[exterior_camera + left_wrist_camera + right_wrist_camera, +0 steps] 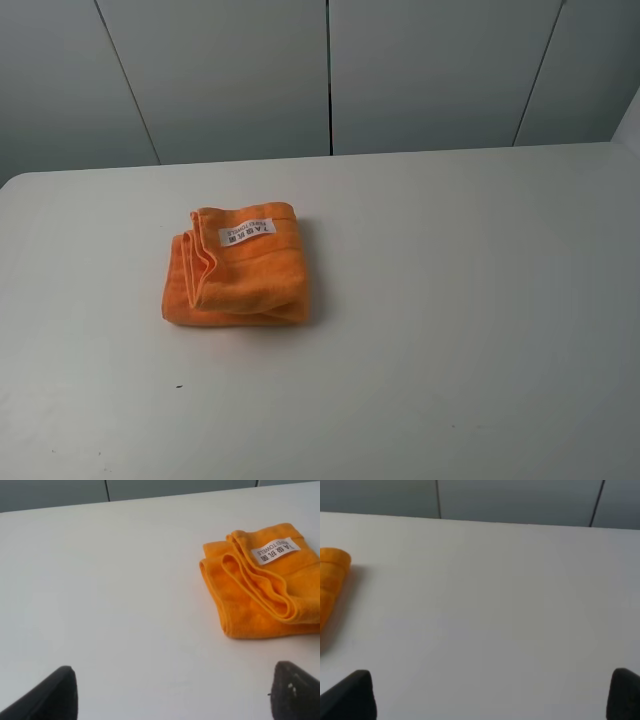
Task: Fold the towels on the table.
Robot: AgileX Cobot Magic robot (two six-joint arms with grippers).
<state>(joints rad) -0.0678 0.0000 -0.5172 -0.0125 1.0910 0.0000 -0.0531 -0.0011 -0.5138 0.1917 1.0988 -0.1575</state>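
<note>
The orange towel lies folded into a small thick square on the white table, left of centre, its white label facing up near the far edge. Neither arm shows in the high view. In the left wrist view the towel lies ahead of my left gripper, whose two dark fingertips stand wide apart over bare table, open and empty. In the right wrist view only a rounded edge of the towel shows, well away from my open, empty right gripper.
Grey wall panels rise behind the table's far edge. A tiny dark speck sits on the tabletop in front of the towel.
</note>
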